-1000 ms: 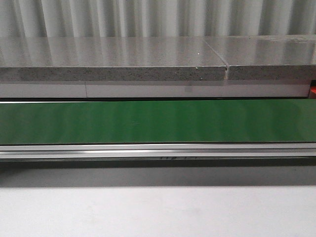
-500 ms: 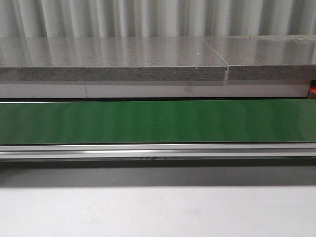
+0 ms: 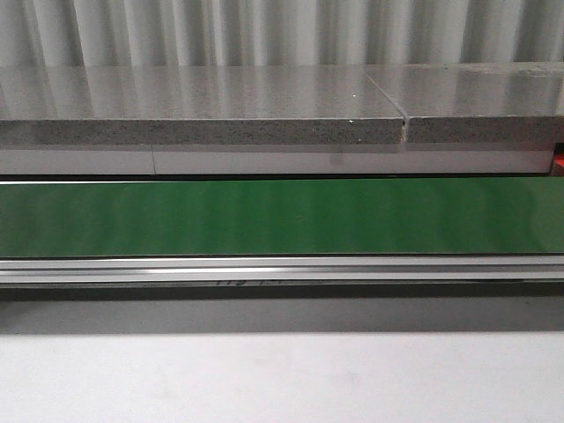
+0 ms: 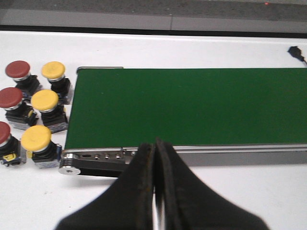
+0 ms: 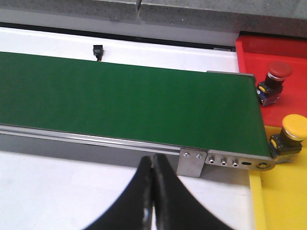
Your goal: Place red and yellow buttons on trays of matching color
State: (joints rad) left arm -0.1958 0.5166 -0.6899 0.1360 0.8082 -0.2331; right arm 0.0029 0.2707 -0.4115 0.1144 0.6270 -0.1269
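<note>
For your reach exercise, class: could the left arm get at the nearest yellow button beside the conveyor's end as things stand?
Probably yes. The yellow button stands uncovered beside the belt end, with nothing between it and the left gripper, though its jaws are shut and must open first.

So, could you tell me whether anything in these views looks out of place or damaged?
Nothing stands out. The red button sits on the red tray, the yellow button on the yellow tray. Six more buttons stand upright beside the bare green belt.

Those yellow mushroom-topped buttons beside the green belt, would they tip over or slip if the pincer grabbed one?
A yellow button looks top-heavy: wide domed cap on a narrower dark body, so a nudge might tip it. The smooth cap seems slippery; the blocky base likely grips better. It looks rigid, not floppy.
</note>
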